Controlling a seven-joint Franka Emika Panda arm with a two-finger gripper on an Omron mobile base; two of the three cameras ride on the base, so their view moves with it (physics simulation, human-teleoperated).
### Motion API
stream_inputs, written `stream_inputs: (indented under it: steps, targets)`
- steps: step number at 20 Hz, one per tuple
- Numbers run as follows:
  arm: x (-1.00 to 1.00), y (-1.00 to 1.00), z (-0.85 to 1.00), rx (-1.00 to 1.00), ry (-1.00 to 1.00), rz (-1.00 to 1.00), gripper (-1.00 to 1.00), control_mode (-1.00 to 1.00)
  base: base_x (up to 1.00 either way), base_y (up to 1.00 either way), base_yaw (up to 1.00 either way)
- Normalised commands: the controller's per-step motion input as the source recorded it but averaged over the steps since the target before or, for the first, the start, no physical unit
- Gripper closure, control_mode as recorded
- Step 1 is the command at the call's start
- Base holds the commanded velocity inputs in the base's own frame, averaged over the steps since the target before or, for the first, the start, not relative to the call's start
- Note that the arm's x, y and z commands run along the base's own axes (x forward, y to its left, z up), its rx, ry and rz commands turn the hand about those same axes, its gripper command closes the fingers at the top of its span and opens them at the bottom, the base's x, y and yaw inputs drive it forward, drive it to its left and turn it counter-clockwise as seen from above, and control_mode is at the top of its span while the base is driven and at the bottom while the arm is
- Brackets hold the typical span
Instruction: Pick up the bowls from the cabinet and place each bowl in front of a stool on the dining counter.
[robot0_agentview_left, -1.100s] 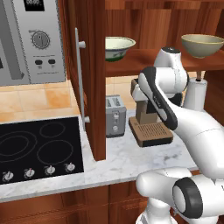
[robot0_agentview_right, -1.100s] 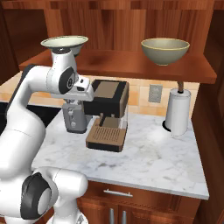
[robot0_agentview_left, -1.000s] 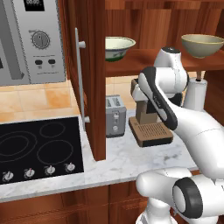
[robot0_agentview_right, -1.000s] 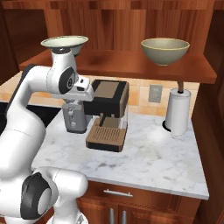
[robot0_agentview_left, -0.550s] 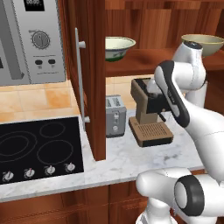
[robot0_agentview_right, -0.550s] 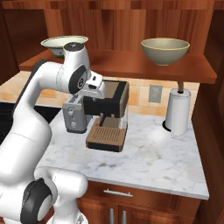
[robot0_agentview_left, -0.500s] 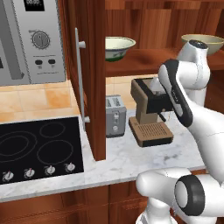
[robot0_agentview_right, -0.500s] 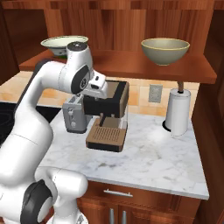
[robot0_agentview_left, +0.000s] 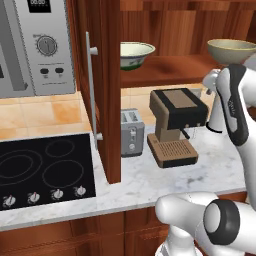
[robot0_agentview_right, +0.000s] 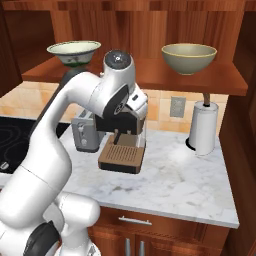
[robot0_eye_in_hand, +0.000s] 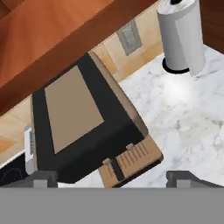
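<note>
Cabinet door swung wide, silver bar handle facing out. Both bowls on the open shelf, well apart: white green-rimmed bowl at the left end, beige-olive bowl toward the right. Neither touched.

Changed over the last second: jaws gone from part-closed to fully apart, nothing between them. In hand view, gripper with tips spread wide at the bottom edge, looking down on the coffee machine, with the paper towel roll off to one side and the shelf's top and front edge above. Arm swung rightward across the worktop, away from the green-rimmed bowl's side and now between the two bowls; wrist high, above the coffee machine.

Reading: probably a set-up for a first grasp, likely on the beige-olive bowl. Task barely begun; no bowl lifted, dining counter and stools nowhere in frame. Next need: hand moved in over the shelf and tilted onto a bowl rim. Risk: knocking shelf lip or coffee machine on the way.
</note>
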Motion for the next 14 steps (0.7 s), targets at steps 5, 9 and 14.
stream_inputs:
  steps: [5,9,14]
  targets:
    - [-0.03,-0.75,0.19,0.33,-0.14,-0.41,-1.0,-1.0,0.0,0.0,0.0]
    - [0.0,-0.39,0.44,0.18,-0.08,-0.41,-1.0,-1.0,0.0,0.0,0.0]
    - [0.11,-0.43,0.64,0.03,-0.01,-0.24,-1.0,-1.0,0.0,0.0,0.0]
